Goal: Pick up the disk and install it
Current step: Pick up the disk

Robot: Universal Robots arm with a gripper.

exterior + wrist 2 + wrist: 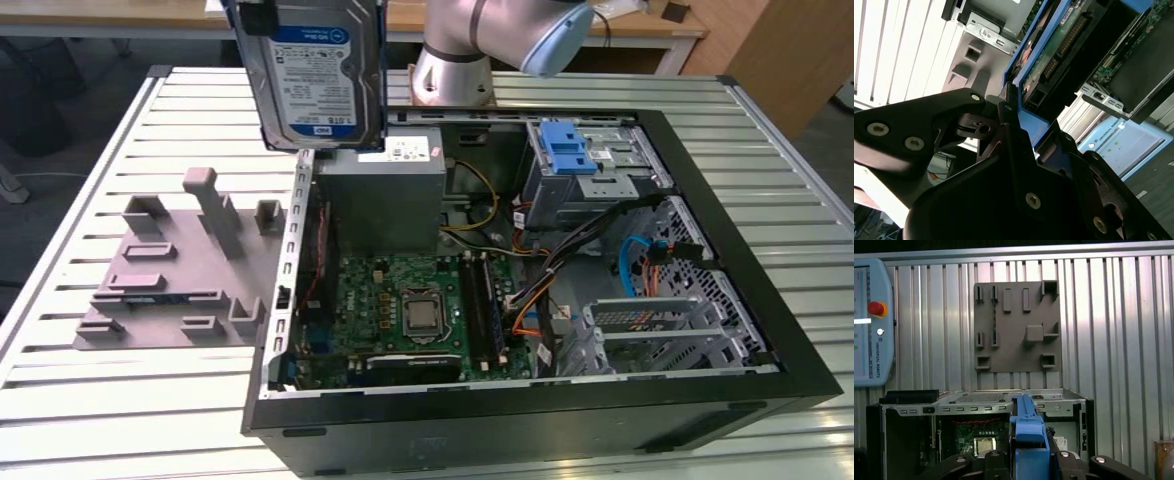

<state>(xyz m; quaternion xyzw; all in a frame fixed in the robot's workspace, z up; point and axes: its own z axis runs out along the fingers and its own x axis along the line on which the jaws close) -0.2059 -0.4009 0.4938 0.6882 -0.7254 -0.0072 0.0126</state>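
The disk (315,75) hangs upright in the air above the far left corner of the open computer case (534,425), its white-and-blue label facing the exterior camera. My gripper (1035,127) is shut on its blue bracket (1026,122). In the second wrist view the black fingers (1010,117) clamp the bracket, and the disk's green circuit board (1054,47) runs away from them. In the first wrist view the bracket (1029,432) stands edge-on between the jaws of the gripper (1029,460), over the case.
Inside the case are the blue-latched drive cage (577,160), the grey power supply (387,190), the motherboard (407,310) and loose cables (534,300). A grey fixture plate (174,270) lies on the slatted table at the exterior view's left. The arm's base (454,70) stands behind the case.
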